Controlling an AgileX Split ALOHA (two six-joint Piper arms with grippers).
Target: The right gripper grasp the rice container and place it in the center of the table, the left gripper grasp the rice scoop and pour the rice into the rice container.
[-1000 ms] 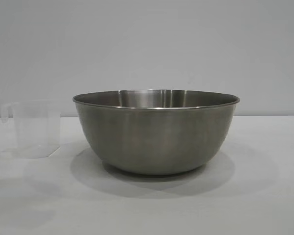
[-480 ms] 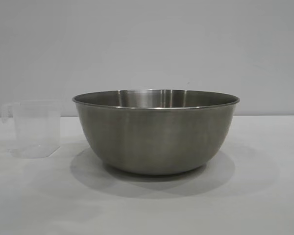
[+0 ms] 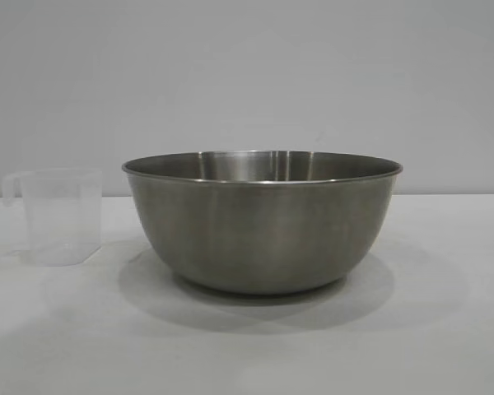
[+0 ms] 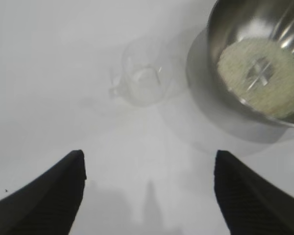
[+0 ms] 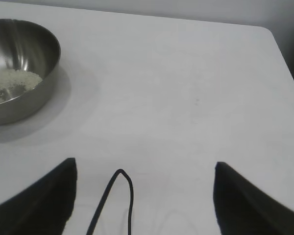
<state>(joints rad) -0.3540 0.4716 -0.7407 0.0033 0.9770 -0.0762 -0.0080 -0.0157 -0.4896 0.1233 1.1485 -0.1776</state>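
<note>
Two claws spread wide, nothing held: left claw [image 4: 149, 188] above rice scoop [image 3: 58, 216], right claw [image 5: 144, 196] over bare surface [image 5: 186, 88], rice [image 4: 262, 76] inside rice container [image 3: 262, 222].

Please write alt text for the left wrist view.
The rice lies heaped inside the rice container, and the rice scoop stands apart from it on the table. The left tool is open and holds nothing.

From my remote station I see a brushed steel bowl [image 3: 262, 226], dull grey outside and glossy inside, holding fine, grainy, cream rice [image 4: 260, 77]. Beside it stands a smooth, translucent plastic cup [image 3: 58, 216] on a matte white table [image 3: 445, 346].
</note>
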